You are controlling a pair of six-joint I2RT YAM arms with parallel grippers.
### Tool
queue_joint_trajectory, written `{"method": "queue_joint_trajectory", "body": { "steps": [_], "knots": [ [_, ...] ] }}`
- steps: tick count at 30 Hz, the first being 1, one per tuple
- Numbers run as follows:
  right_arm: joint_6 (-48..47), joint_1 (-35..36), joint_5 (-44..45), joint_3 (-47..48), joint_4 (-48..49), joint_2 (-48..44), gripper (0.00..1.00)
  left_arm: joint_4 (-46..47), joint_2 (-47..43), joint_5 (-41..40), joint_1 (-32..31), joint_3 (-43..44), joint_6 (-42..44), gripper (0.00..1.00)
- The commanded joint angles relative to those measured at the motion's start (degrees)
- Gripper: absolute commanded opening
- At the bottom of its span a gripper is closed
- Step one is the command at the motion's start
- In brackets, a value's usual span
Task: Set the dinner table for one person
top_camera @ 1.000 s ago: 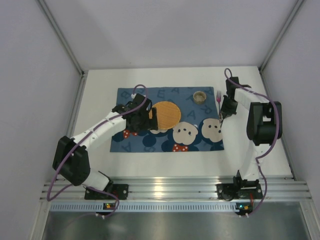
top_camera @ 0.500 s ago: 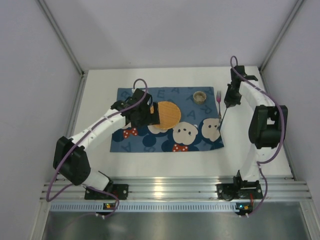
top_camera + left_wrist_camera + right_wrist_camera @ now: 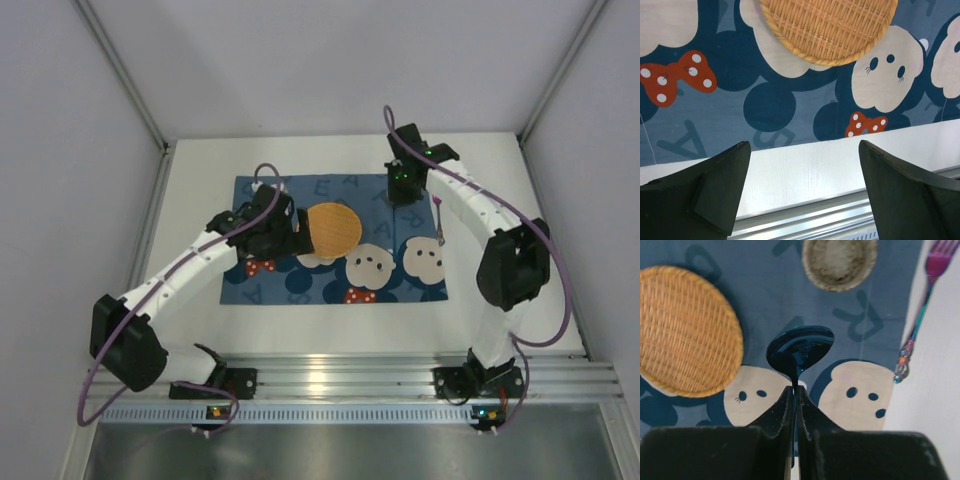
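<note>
Dinner table (image 3: 330, 325): white and flat, under everything; bare strip nearest the arm bases.
Left gripper (image 3: 288, 232): released, jaws wide apart, just beside woven plate's left rim.
Placemat (image 3: 290, 285): blue, cartoon faces, mid-table.
Woven plate (image 3: 333, 227): round, on placemat.
Fork (image 3: 438, 222): along placemat's right edge.
Right gripper (image 3: 794, 390): clenched on spoon (image 3: 800, 347) handle, above placemat's far side.
Cup (image 3: 839, 260): small, round, beyond spoon.
</note>
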Motion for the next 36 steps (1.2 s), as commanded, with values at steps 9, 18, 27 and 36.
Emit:
{"method": "queue_joint_trajectory", "body": {
  "steps": [9, 18, 27, 36],
  "knots": [
    [-0.39, 6.22, 1.13, 6.37, -0.28, 14.55, 0.00, -3.37, -9.50, -2.22, -0.19, -4.84, -4.14, 0.95],
    [0.05, 5.60, 4.38, 6.46, -0.02, 18.96, 0.00, -8.21, -17.23, -5.74, -0.19, -7.66, -6.96, 0.95],
    [1.98, 4.90, 4.75, 6.02, -0.11, 18.62, 0.41, -10.58, -19.97, -6.62, -0.19, -8.98, -8.28, 0.95],
    [-0.21, 4.11, 6.67, 2.25, -0.02, 6.59, 0.38, -9.44, -18.03, -6.18, -0.19, -8.62, -8.28, 0.95]
  ]
}}
